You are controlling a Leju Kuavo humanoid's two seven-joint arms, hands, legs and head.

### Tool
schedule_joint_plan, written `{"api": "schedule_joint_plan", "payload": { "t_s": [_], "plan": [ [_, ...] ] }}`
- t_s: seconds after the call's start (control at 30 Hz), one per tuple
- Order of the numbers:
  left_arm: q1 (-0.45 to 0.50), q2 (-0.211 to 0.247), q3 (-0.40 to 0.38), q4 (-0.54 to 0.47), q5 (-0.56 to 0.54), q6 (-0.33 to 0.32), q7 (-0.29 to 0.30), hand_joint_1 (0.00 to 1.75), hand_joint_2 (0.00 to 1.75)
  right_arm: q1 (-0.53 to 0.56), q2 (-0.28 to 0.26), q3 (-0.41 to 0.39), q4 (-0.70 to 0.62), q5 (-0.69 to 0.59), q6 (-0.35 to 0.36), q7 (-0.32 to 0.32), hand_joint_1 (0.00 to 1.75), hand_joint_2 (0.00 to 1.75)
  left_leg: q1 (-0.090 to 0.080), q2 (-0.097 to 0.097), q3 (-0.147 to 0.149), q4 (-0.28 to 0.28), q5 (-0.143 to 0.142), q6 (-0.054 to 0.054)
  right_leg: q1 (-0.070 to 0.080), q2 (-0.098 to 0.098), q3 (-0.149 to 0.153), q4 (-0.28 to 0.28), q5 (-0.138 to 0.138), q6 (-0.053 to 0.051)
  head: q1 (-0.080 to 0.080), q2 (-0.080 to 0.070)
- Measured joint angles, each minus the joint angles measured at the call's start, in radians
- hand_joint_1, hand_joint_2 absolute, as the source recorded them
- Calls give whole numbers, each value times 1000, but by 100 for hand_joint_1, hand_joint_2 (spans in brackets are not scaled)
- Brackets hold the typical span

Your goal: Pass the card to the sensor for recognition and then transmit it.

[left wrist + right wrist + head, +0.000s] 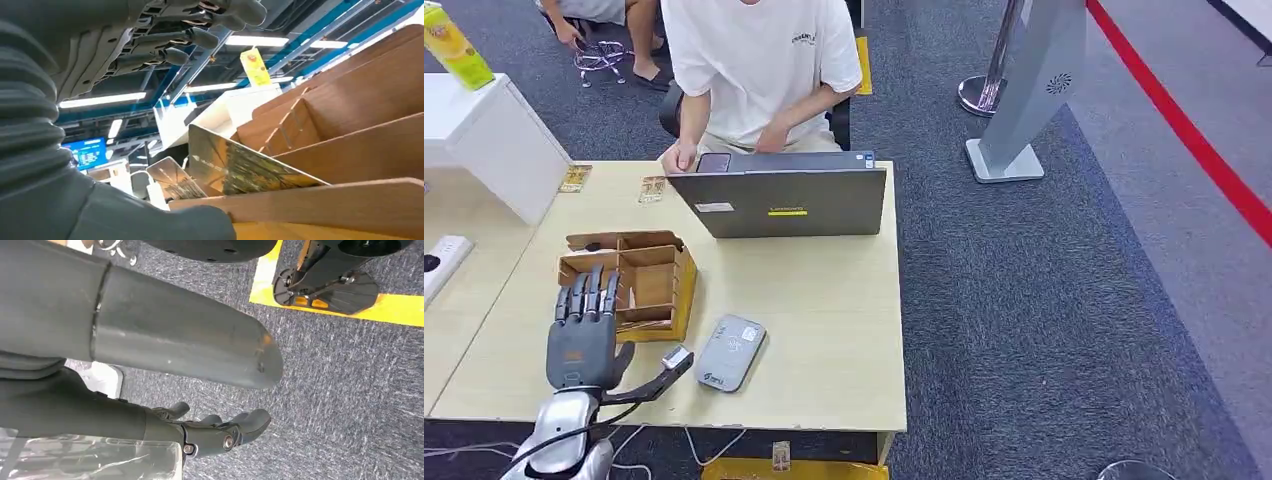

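Note:
My left hand (584, 330) hovers flat over the front left part of a wooden card box (649, 285) on the table, fingers stretched forward and thumb out to the side, holding nothing. From the left wrist view, its fingers (195, 37) spread above the box's wooden dividers (350, 150). A glossy card (240, 167) leans in one slot and a second card (172, 180) stands behind it. A grey card sensor (730, 352) lies on the table just right of my hand. My right hand (220, 432) hangs over the carpet, loosely bent and empty.
A grey laptop (779, 200) stands at the table's far edge with a seated person (759, 70) behind it. Two loose cards (574, 178) lie at the far left. A white cabinet (484, 130) borders the table's left. Grey carpet (1044, 320) lies to the right.

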Motion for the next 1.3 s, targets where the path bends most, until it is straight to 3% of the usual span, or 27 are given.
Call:
{"api": "schedule_joint_plan", "payload": {
  "t_s": [0.17,0.2,0.27,0.5,0.73,1.13,1.3],
  "plan": [
    [-8,1,-5,11,0,4,0,0,175,0,0,0,0,0,0,0,0,0,0,0,0,0,0,0,0,0,0,0,0,0,0,0],
    [-9,1,-5,14,0,4,0,175,175,0,0,0,0,0,0,0,0,0,0,0,0,0,0,0,0,0,0,0,0,0,0,0],
    [-11,0,-6,21,0,0,0,175,175,0,0,0,0,2,0,0,0,0,0,0,0,0,0,0,0,0,0,0,0,0,0,0],
    [-33,-20,9,58,1,-110,-51,175,175,0,0,0,0,-1,0,0,0,0,0,0,0,0,0,0,0,0,0,0,0,0,0,0],
    [-60,-45,50,78,1,-145,-76,175,175,0,0,0,0,-1,0,0,0,0,0,0,0,0,0,0,0,0,0,0,0,0,-1,0],
    [-69,-59,71,81,1,-137,-90,175,175,0,0,0,0,-1,0,0,0,0,0,0,1,0,0,0,0,0,2,0,0,0,0,0],
    [-49,-62,78,80,0,-37,-101,175,175,1,0,0,0,0,0,0,0,0,0,0,1,0,0,0,0,0,2,0,0,0,0,0]
  ]
}}
